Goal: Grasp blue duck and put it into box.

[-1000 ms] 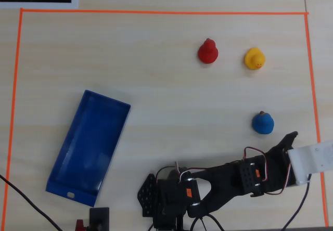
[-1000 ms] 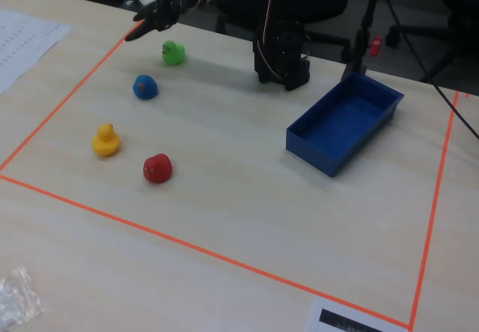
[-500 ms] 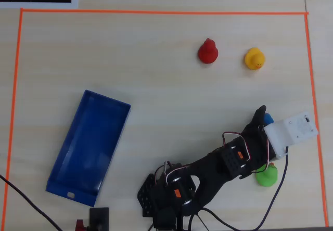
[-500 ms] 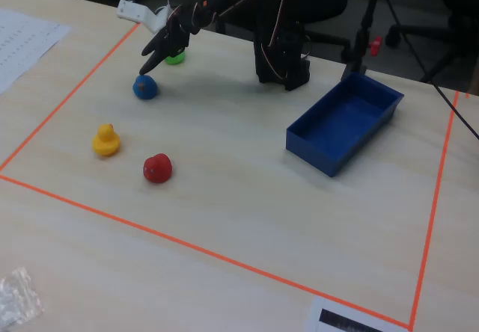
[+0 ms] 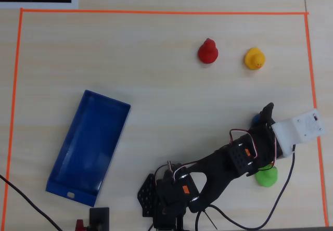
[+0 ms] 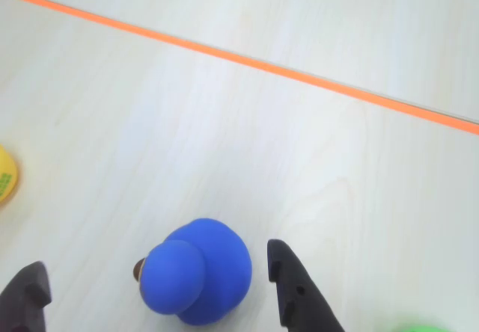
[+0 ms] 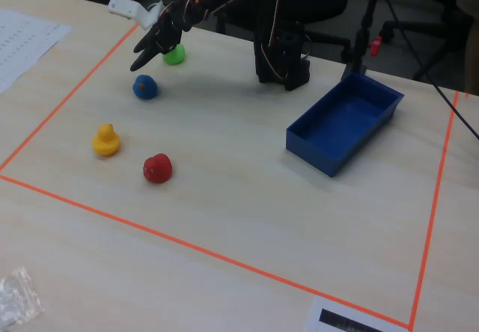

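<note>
Your claw [image 6: 157, 291] stands open, its 2 dark fingers [image 6: 299, 294] spread to either side of the blue duck [image 6: 198, 271] in the wrist view, neither one touching it. In the fixed view the claw [image 7: 144, 54] hangs above the duck [image 7: 145, 87] rather than around it.

You can see the blue duck as a smooth, rounded figure: a small round head on a wider round body, all one matte blue, with a small orange-brown beak at the head's left side in the wrist view. It sits upright on the bench [image 7: 239, 205], inside the orange tape border [image 7: 224, 257]. In the overhead view only a sliver of it [image 5: 256, 119] shows beside the arm.

A green duck [image 7: 174, 54] sits just behind it, a yellow duck [image 7: 105, 140] and a red duck [image 7: 157, 167] farther off. The blue box [image 7: 374, 93] lies well apart, across the bench.
</note>
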Controlling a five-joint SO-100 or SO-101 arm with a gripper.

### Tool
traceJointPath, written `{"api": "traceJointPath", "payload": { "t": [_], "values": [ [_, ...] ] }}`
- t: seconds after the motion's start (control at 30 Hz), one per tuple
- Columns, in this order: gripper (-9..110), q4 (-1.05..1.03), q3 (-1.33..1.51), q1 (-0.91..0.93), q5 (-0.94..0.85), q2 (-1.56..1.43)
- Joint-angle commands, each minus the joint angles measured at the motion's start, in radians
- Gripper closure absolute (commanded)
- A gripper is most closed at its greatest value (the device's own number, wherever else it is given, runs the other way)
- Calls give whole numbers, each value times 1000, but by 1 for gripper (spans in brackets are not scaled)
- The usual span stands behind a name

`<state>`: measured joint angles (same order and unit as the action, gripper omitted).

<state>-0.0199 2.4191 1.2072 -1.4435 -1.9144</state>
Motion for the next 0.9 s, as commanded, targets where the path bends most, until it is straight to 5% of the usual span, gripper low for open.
{"api": "traceJointPath", "payload": {
  "t": [0.0,0.87],
  "values": [
    [62,107,26,-11,-17,31],
    [64,235,32,-60,-8,253]
  ]
}}
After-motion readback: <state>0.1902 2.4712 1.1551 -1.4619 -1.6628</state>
